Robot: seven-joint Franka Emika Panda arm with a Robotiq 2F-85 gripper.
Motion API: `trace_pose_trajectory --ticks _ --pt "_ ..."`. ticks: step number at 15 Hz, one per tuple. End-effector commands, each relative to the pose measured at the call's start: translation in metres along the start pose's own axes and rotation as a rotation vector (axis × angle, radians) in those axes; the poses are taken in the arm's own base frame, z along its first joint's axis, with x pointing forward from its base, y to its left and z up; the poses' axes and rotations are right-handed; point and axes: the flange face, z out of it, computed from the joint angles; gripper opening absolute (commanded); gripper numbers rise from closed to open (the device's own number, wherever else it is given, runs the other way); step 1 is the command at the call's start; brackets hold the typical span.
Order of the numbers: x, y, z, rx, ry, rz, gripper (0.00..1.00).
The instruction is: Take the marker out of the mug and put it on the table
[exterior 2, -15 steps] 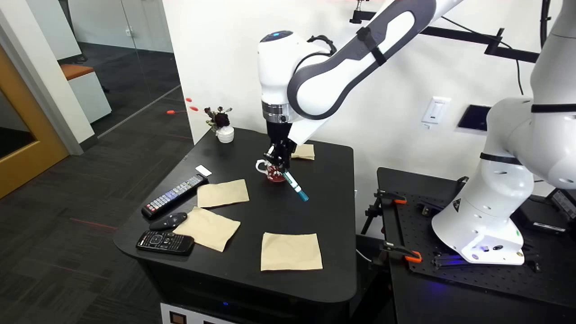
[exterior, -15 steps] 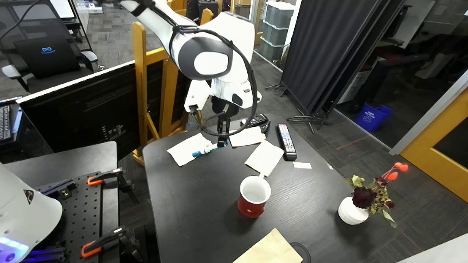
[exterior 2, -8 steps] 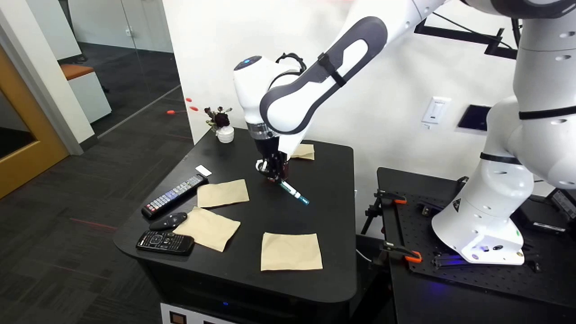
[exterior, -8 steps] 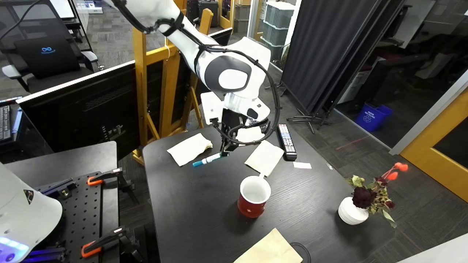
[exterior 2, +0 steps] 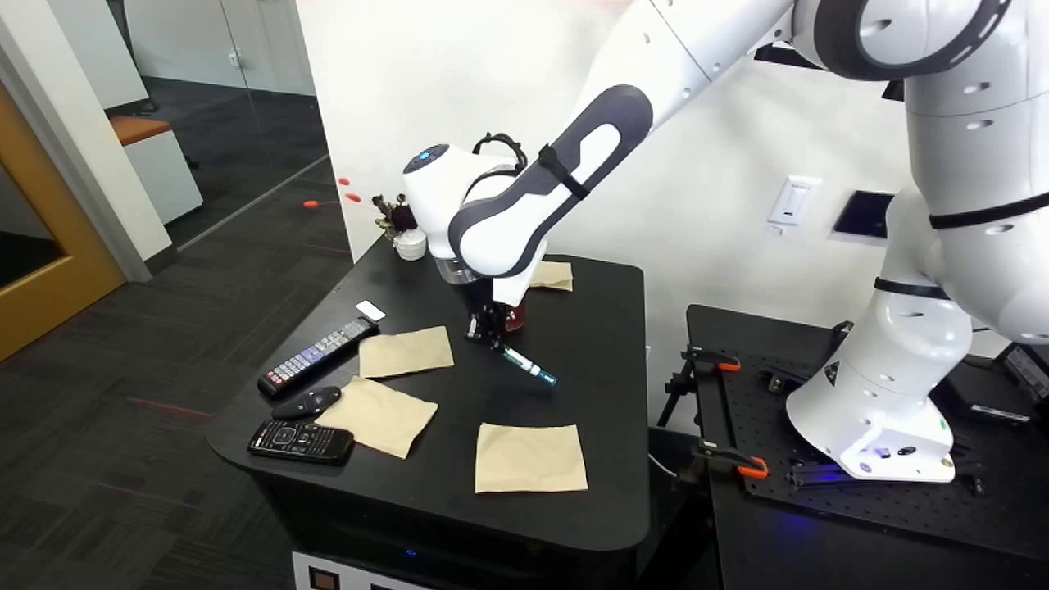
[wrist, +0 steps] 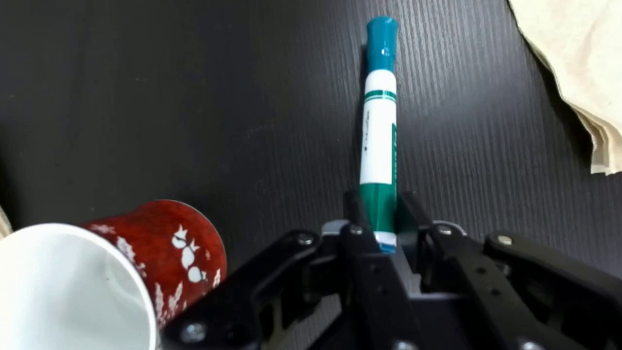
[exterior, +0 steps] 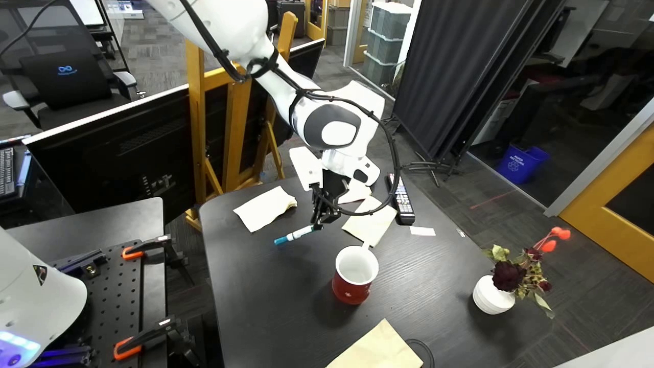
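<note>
Lowered since the earlier frame: my arm (exterior 2: 597, 147), down toward the surface (exterior: 265, 291) near the mug (exterior: 353, 286). My claw (wrist: 383, 209) grips the marker (wrist: 379, 131) by one end, outside the mug, so only laying it down seems left. In an exterior view I partly hide the mug (exterior 2: 515, 318); the wrist view crops it. Whether the marker touches the surface, I can't tell.

White arm (exterior 2: 672, 49), looped black cable (exterior: 223, 56), black jaws
</note>
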Motion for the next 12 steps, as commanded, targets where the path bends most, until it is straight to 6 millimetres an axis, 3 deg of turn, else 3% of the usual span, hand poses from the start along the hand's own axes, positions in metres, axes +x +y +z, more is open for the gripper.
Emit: trace_pose_trajectory --ticks 1,3,10,12 --pt "0.0114 -0.0029 0.0021 -0.019 -0.011 -0.026 0.05" --pt "0.0138 -0.0035 0.0038 -0.031 -0.001 -0.022 0.47" --pt "0.0157 -0.0017 -0.0025 -0.039 0.012 -0.03 0.98" --pt "0.0159 -0.0016 -0.0035 -0.042 0.014 -0.032 1.0"
